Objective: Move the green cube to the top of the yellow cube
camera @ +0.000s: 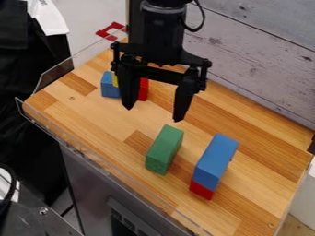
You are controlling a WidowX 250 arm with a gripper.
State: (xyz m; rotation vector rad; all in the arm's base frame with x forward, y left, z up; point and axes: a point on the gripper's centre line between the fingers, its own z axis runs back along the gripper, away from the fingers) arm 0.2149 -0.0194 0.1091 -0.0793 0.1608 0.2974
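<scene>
Hanging open above the board, the black two-finger gripper point(154, 114) has a green rectangular block point(164, 150) near it

Standing well apart, the two dark, tapering fingers have bare space between their tips, and nothing is clamped there. The green rectangular block lies on the wooden tabletop point(92, 113), below the fingertips in the camera view and apart from them. It is a plain, flat-faced, straight-edged bar. The tabletop is made of glued strips in pale and darker brown, with a clear, glossy rim point(56, 77) along its edge. Behind it rises a grey-white plank wall point(261, 41), grained and knotted.

One finger hides most of the yellow piece point(115, 81), leaving a small patch beside a flat-sided blue block point(109, 87); its full shape and what it rests on cannot be told. A red block point(144, 89) shows partly past the same finger. The arm is cut off at the top edge.

The green rectangular block's long axis slants from lower left to upper right, one end towards the near rim, the other towards the wall. Roughly parallel, to its right, a long blue block point(215, 159) covers most of a red base block point(201, 189).
</scene>
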